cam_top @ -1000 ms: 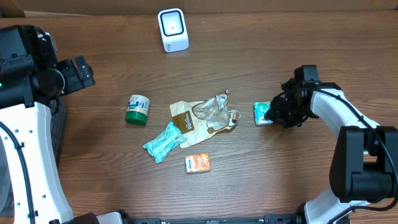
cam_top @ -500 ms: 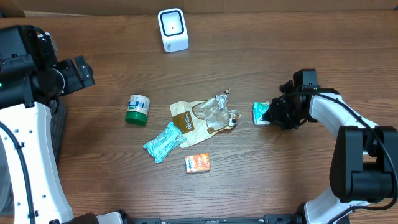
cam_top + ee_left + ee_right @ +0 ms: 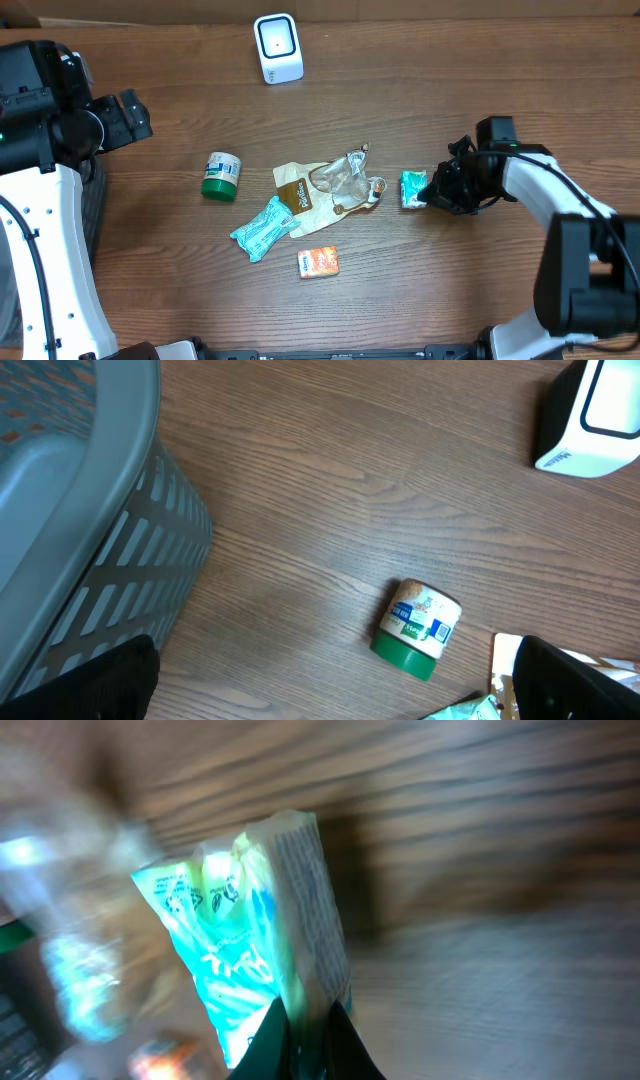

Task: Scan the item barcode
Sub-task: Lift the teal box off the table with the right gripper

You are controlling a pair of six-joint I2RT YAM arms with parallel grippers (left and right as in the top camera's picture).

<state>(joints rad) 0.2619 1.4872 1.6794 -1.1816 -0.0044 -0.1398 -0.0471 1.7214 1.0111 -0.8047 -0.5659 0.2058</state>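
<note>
Right side of counter (image 3: 450,90): the right end effector (image 3: 432,190) is clamped on a small teal packet (image 3: 413,189), gripping its right end. In the right wrist view the fingertips (image 3: 335,1038) pinch the packet's lower edge, and its printed face and a pale side panel stand above them. That view is blurred, so I cannot tell whether the packet rests on the wood or is just off it.

Just left of the packet, close but apart, is a crumpled clear wrapper (image 3: 347,178) lying over a tan paper bag (image 3: 295,190). This is the nearest obstacle. Below the bag are a teal pouch (image 3: 264,228), set diagonally, and an orange box (image 3: 319,262) lying flat. A green-lidded jar (image 3: 222,175) lies on its side further left, well apart from the bag.

The white scanner (image 3: 277,47) stands upright near the far edge, well apart from the packet. Bare wood runs between the two, and the wood to the right of the scanner is open.

Left edge: the left end effector (image 3: 128,115) hangs above the counter with its fingers (image 3: 95,680) spread wide and holding nothing. A grey slatted basket (image 3: 90,510) sits below it at the counter's left margin.
</note>
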